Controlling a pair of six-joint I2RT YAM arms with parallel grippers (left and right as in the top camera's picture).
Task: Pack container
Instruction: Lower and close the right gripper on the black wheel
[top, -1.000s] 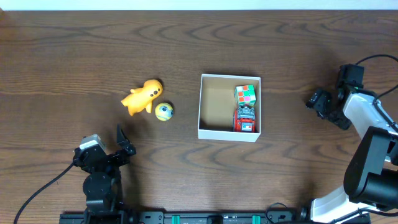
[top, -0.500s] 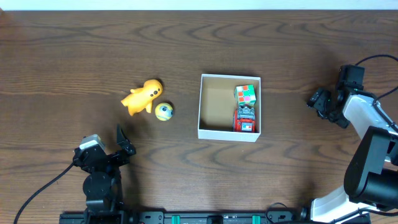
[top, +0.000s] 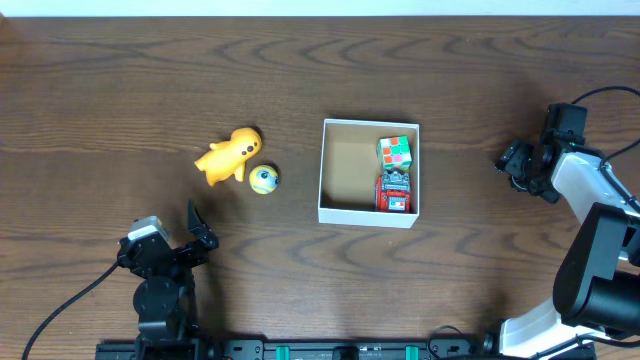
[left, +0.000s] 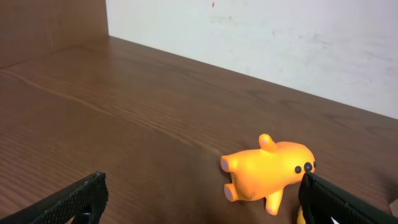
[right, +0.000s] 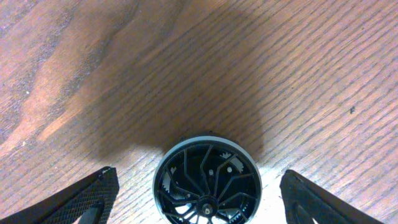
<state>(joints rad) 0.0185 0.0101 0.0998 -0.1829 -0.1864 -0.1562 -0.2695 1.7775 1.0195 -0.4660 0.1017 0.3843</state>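
The container (top: 347, 168) is a white-walled square box with a brown inside, at the table's middle. It holds a colour cube (top: 395, 152) and a red toy car (top: 394, 190) along its right side. An orange animal toy (top: 229, 155) and a small yellow ball (top: 264, 179) lie left of it. My left gripper (top: 197, 232) is open and empty at the front left; in its wrist view (left: 202, 202) the orange toy (left: 267, 174) lies ahead between the fingers. My right gripper (top: 514, 162) is open at the far right, straddling a black spoked wheel (right: 207, 180).
Dark wood table (top: 450, 70) all round. A pale wall (left: 280, 43) stands behind the table in the left wrist view. My right arm (top: 600, 250) runs along the right edge, and the left arm base (top: 160, 290) sits at the front left.
My right gripper has shifted very slightly toward the back of the table. The left arm and the toys have not moved.
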